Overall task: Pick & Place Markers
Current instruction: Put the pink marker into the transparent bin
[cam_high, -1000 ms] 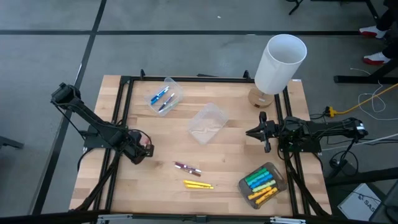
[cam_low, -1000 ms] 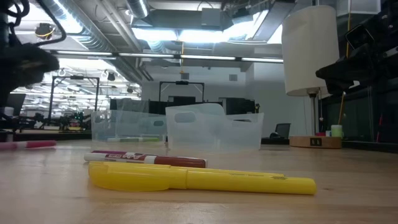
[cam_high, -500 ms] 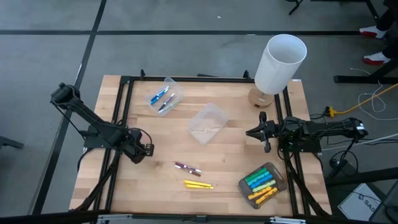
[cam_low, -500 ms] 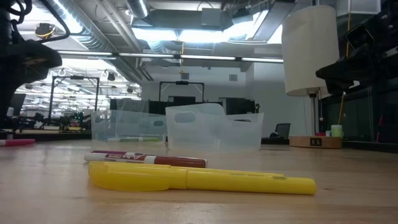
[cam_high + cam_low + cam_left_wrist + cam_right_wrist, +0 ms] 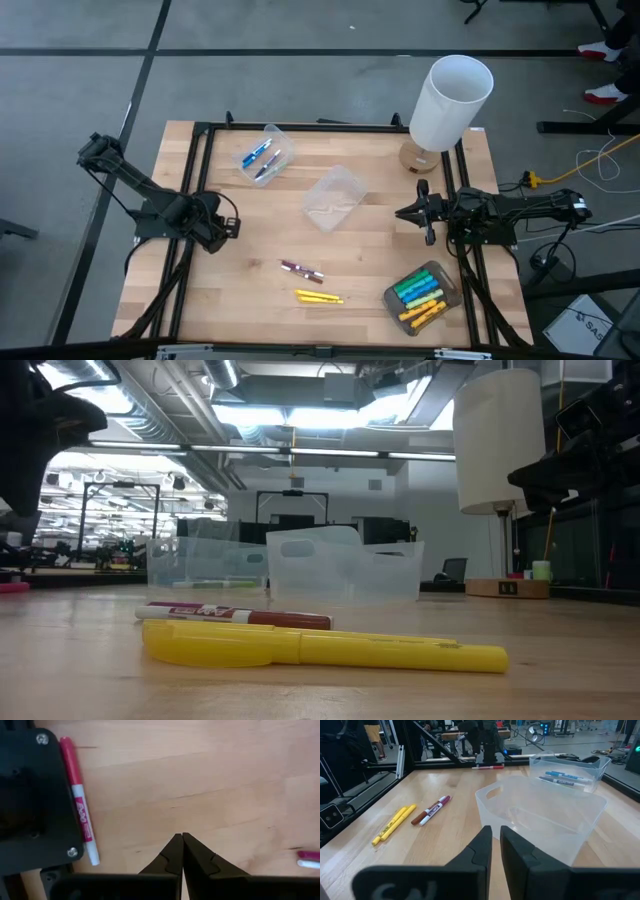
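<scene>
Markers are lying in five spots on the wooden table (image 5: 250, 300). A pair of yellow markers (image 5: 319, 297) and a pair of maroon and purple markers are resting loose near the front edge, side by side but apart. One pink marker (image 5: 79, 820) is lying by the left edge, just beside the left arm's dark mount. Two or three blue-capped markers (image 5: 258, 157) are sitting inside the far clear tub (image 5: 280, 141). A mixed bunch of green, blue and yellow markers (image 5: 420, 294), too tightly packed to count, is filling the tub at the front right corner (image 5: 392, 299). One empty clear tub (image 5: 332, 196) is standing mid-table.

Left gripper (image 5: 229, 227) is hovering over the left side of the table, its fingers (image 5: 172, 851) pressing together on nothing. Right gripper (image 5: 403, 213) is waiting at the right edge, facing the empty tub, fingers (image 5: 479, 847) nearly closed with a thin slit between them, grasping nothing. One white lamp (image 5: 451, 101) is standing at the far right corner.
</scene>
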Available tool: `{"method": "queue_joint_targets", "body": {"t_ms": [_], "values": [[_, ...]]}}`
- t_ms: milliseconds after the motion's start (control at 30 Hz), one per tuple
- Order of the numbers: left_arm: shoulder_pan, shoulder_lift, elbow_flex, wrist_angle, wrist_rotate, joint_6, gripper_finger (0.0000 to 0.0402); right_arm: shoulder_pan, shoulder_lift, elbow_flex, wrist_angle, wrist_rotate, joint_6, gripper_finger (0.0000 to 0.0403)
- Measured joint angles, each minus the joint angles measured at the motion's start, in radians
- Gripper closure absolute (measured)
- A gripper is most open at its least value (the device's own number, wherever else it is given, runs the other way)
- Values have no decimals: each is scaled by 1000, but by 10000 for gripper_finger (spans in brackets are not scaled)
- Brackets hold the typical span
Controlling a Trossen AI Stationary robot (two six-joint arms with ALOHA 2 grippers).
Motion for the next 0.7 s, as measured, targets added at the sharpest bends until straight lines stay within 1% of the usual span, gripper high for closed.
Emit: {"method": "queue_joint_targets", "body": {"t_ms": [433,500,700], "values": [[8,1,0,12,-6,23,399,0,0,0,0,0,0,363],[8,1,0,42,-30,30,398,0,0,0,0,0,0,363],[8,5,0,209,-145,88,399,0,0,0,0,0,0,363]]}}
